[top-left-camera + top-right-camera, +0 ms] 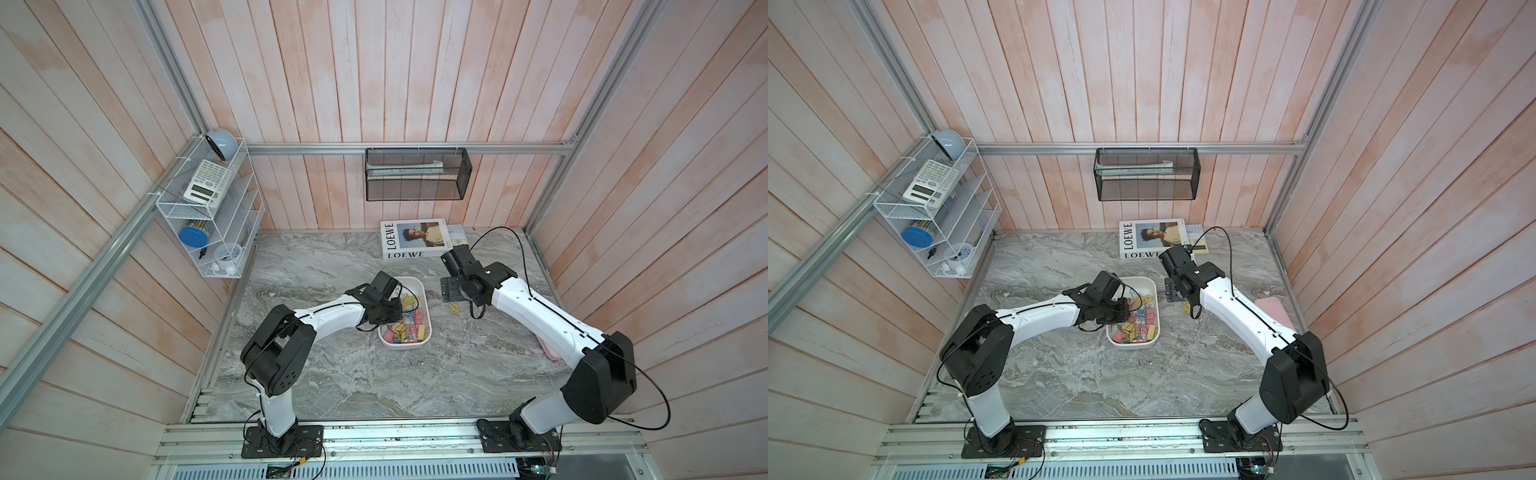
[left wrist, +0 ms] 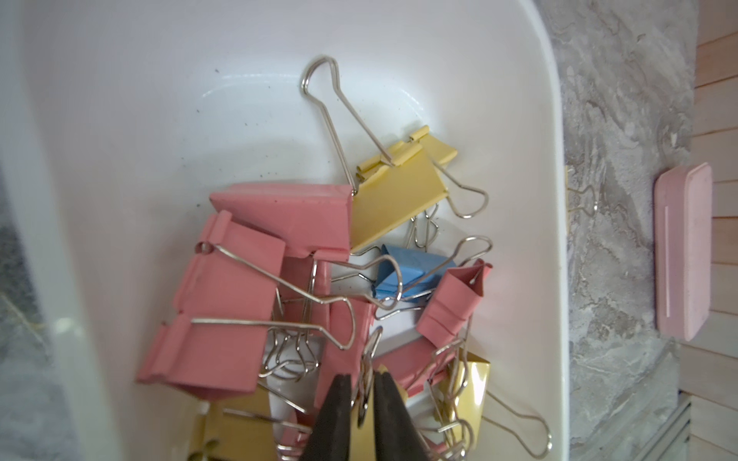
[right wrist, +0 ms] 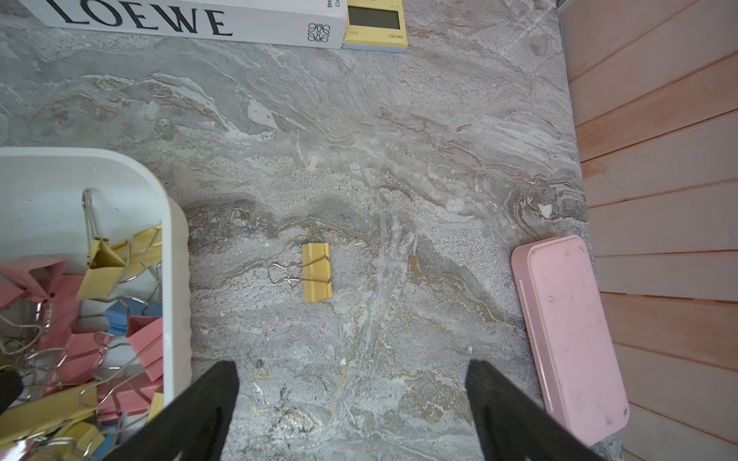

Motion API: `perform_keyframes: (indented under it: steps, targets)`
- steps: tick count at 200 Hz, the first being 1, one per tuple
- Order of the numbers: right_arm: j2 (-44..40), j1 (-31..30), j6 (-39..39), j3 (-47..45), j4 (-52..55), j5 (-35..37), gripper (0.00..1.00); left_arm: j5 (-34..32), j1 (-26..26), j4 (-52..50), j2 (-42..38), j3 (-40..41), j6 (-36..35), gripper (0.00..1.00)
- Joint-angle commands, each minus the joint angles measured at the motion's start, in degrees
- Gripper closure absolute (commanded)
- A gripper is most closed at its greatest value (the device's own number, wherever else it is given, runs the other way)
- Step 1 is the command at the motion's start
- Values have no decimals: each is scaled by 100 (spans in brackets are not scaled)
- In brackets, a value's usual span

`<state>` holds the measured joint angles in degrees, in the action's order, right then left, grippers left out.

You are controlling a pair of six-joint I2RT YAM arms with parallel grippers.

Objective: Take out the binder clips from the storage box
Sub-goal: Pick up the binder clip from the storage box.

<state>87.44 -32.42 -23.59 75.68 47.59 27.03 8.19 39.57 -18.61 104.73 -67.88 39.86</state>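
Left gripper (image 2: 362, 385) closing on wire handle (image 2: 366, 359) in binder clips (image 2: 255, 279) heap inside storage box (image 2: 553, 167). Right gripper (image 3: 351, 371) wide open, empty, above yellow clip (image 3: 316, 271) on marble tabletop (image 3: 399, 159). Risk: handles interlocked, so lift may drag neighbours, or thin wire slips from pads

Both top views high above the near edge, looking down on the whole tabletop (image 1: 332, 374), left wrist view close inside the storage box (image 2: 120, 119), right wrist view beside it, sharing its rim.
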Motion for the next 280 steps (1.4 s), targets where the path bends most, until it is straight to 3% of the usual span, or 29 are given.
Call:
perform_keyframes:
  steps: [1, 7, 58, 115, 149, 190, 211, 230, 242, 280]
  targets:
    - [-113, 26, -40, -70, -55, -54, 3, -152, 33, -20, 83, -208, -137, 94]
    - [-113, 25, -51, -71, -50, -65, 3, -163, 32, -20, 61, -210, -150, 100]
    - [-148, 25, -26, -23, -129, -353, 3, -400, -13, -35, -485, -57, -206, 100]
    - [-411, -43, 264, -264, -1119, -2384, 2, -477, -181, 651, -1410, 626, 50, 100]
    - [-530, -316, 657, -552, -1764, -3406, 6, -155, -374, 878, -1524, 788, 259, 100]
    - [-649, -502, 955, -986, -2338, -4466, 28, 586, -638, 1008, -1476, 805, 456, 100]
    - [-569, -571, 1064, -1052, -2417, -4670, 39, 1053, -807, 1157, -1486, 866, 601, 100]
    - [-421, -584, 1115, -1007, -2499, -4887, 43, 1265, -845, 1126, -1493, 877, 570, 100]
    - [-300, -589, 1120, -933, -2568, -5098, 53, 1443, -846, 1122, -1475, 864, 561, 100]
    - [213, -585, 1207, -435, -2396, -5492, 57, 1682, -846, 1197, -1481, 943, 663, 100]
